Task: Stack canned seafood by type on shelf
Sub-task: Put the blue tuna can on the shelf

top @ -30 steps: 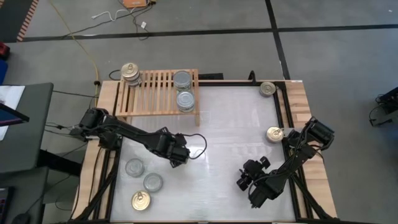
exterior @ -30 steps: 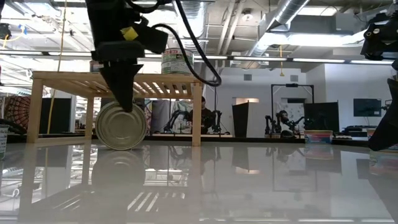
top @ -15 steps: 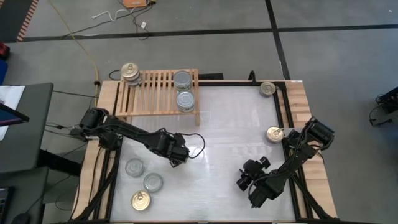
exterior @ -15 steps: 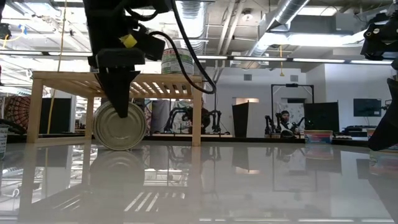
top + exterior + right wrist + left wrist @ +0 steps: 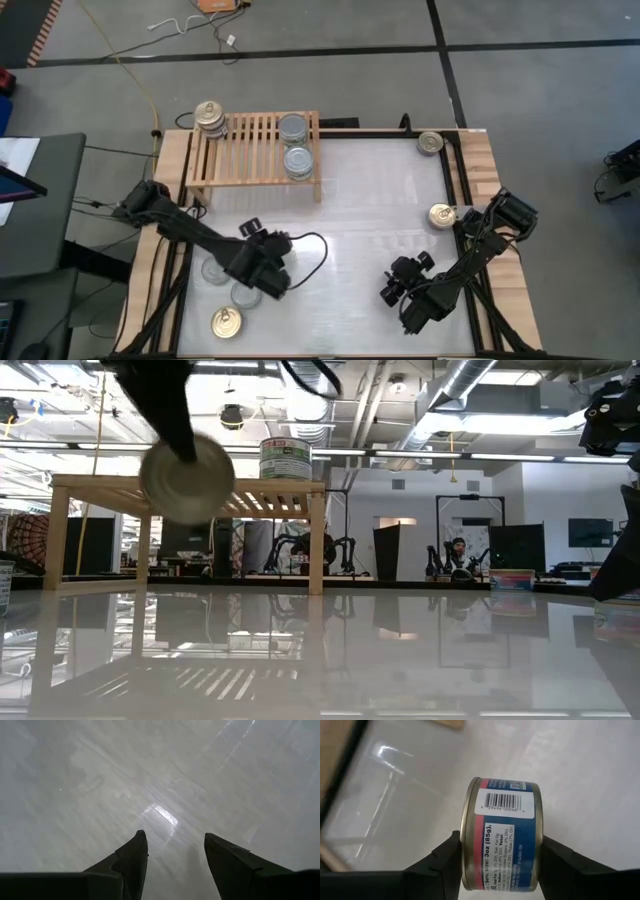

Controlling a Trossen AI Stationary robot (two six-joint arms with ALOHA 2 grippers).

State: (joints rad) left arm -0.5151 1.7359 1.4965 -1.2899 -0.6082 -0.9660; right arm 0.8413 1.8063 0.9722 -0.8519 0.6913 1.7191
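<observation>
My left gripper (image 5: 262,280) is shut on a tin with a blue and red label (image 5: 502,832), held above the table's near left part. In the low view the tin (image 5: 187,480) hangs about level with the shelf top. The light-wood shelf (image 5: 250,150) stands at the far left and carries a gold-topped stack (image 5: 209,117) and two silver-topped tins (image 5: 293,127) (image 5: 298,160). Two silver tins (image 5: 213,270) (image 5: 243,294) and a gold one (image 5: 226,322) rest flat on the table beside my left gripper. My right gripper (image 5: 175,840) is open over bare table at the near right. My left gripper pinches the tin by its two flat ends (image 5: 466,845), one finger (image 5: 445,862) on each end. The fingers slant downward onto it from above. The tin lies on its side between them, its labelled wall and barcode toward the wrist camera, lifted clear of the table.
Two more tins sit near the table's right edge: one at the far right corner (image 5: 431,143), a gold-topped one (image 5: 443,214) farther forward. A cable (image 5: 318,245) loops from the left arm over the table's middle. Wooden rims (image 5: 170,170) border the white top.
My left gripper has risen and gone toward the table's near left, taking the tin along. The tin stood on its edge on the table in front of the shelf a second ago; it now hangs clear, level with the shelf top.
</observation>
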